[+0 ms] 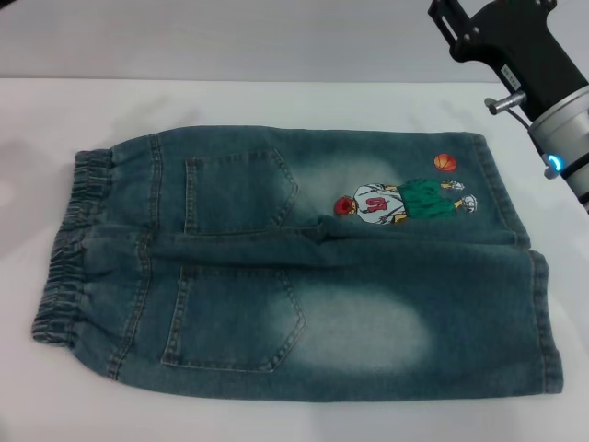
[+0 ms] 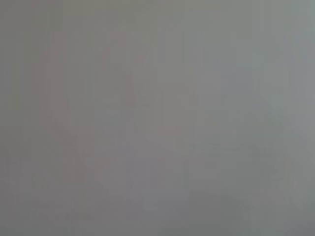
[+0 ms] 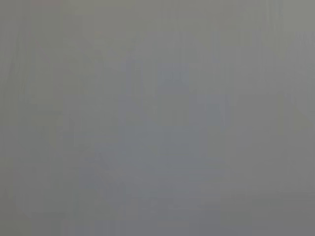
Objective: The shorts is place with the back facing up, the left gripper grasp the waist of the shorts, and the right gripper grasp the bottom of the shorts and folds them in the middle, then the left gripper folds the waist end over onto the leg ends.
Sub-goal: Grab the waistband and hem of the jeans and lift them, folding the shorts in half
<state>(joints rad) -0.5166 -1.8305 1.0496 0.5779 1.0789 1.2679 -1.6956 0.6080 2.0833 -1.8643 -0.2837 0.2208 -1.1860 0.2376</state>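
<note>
The shorts (image 1: 294, 267) lie flat on the white table, back up, both patch pockets showing. The waist of the shorts (image 1: 69, 249), a ruffled elastic band, is at the left end. The bottom of the shorts (image 1: 529, 267), two straight leg hems, is at the right end, with the cartoon print (image 1: 405, 201) and orange ball (image 1: 444, 162) on the far leg. The right gripper (image 1: 460, 28) hangs above the table's far right corner, apart from the denim, its arm with the blue light (image 1: 553, 162) below it. The left gripper is out of view. Both wrist views show only plain grey.
The white table (image 1: 276, 110) extends beyond the shorts on the far side and to the left, with a narrow strip at the near edge. A pale wall stands behind it.
</note>
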